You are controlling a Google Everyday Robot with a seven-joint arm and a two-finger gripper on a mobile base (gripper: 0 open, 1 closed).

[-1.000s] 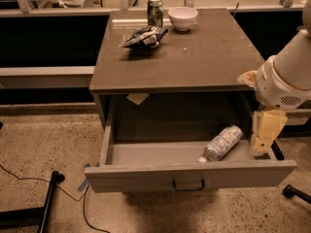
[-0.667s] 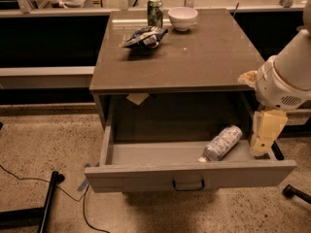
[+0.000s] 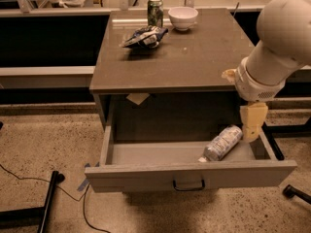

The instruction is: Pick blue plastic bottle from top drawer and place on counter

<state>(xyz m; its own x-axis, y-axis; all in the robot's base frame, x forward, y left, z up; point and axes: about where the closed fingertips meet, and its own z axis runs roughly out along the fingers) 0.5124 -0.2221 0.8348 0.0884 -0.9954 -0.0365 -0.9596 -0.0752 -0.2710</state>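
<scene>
**Bottle lies in the open drawer, hand just beside it**

The top drawer (image 3: 146, 173) stands pulled out from under the table (image 3: 194, 62), with its dark pull handle (image 3: 188, 185) at the centre of the front panel. The blue plastic bottle (image 3: 223, 142) lies on its side on the drawer floor, in the right half. Its cap end points toward the front panel and its other end angles toward the right rear.

The hand (image 3: 251, 130) hangs from the white arm (image 3: 277, 42) at the drawer's right side, just beside the bottle's rear end. I cannot tell whether it touches the bottle, but the hand is apart.

At the far part of the table stand a green can (image 3: 155, 11) and a white bowl (image 3: 183, 17), near each other. A crumpled snack bag (image 3: 145, 36) lies just in front of the can. A scrap of paper (image 3: 138, 98) shows under the table's front edge, toward the left.
</scene>
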